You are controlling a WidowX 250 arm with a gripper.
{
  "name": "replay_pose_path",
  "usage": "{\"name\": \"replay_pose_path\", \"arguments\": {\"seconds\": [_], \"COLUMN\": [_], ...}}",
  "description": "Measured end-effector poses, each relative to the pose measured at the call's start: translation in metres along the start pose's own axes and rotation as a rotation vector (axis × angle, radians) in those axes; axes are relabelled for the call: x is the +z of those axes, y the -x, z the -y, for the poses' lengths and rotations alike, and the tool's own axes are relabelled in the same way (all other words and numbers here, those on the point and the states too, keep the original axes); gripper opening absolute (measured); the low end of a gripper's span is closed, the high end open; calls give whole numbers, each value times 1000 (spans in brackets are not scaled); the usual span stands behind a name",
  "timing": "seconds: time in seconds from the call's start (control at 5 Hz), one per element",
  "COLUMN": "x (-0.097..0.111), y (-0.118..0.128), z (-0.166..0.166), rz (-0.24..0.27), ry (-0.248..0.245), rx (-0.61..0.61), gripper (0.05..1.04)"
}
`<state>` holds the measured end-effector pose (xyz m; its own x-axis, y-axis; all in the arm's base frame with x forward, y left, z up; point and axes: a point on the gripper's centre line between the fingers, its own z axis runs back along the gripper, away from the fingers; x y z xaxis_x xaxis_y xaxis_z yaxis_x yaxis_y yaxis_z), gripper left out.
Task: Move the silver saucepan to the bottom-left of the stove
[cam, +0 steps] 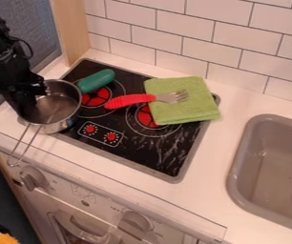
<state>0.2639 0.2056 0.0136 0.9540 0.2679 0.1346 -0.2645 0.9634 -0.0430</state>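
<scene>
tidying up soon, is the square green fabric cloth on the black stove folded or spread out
Folded: the cloth makes a compact, squarish pad, and its near edge looks thick, more than one layer deep.

- White countertop (pixel 196 190), tiled wall behind it
- Black stove (pixel 174 145) with gray rim, set in counter; 2 burners with red centers, 2 red knobs (pixel 111 137) near front left
- Gray sink (pixel 236 167), set in counter, right of stove
- Silver saucepan (pixel 67 122), left edge of stove, wire handle over counter's front edge; can't tell if fully resting
- Dark green toy (pixel 96 81), back left burner area
- Green cloth (pixel 190 108), folded, right rear of stove
- Red-handled fork (pixel 130 100), tines on cloth, handle over stove
</scene>
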Motion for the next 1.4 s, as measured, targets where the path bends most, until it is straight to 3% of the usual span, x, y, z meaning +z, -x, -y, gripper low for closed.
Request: {"name": "replay_pose_path", "arguments": {"seconds": [0.4,0.6,1.0,1.2,1.4], "x": [0,16,53,77,78], "y": [0,-4,-16,-23,-24], "z": [7,6,16,25,25], "rz": [-17,-14,10,57,58], "ry": [6,-37,-126,-152,-154], "rx": [-30,-70,-210,-257,-259], "gripper": [884,1008,1000,1000,1000]}}
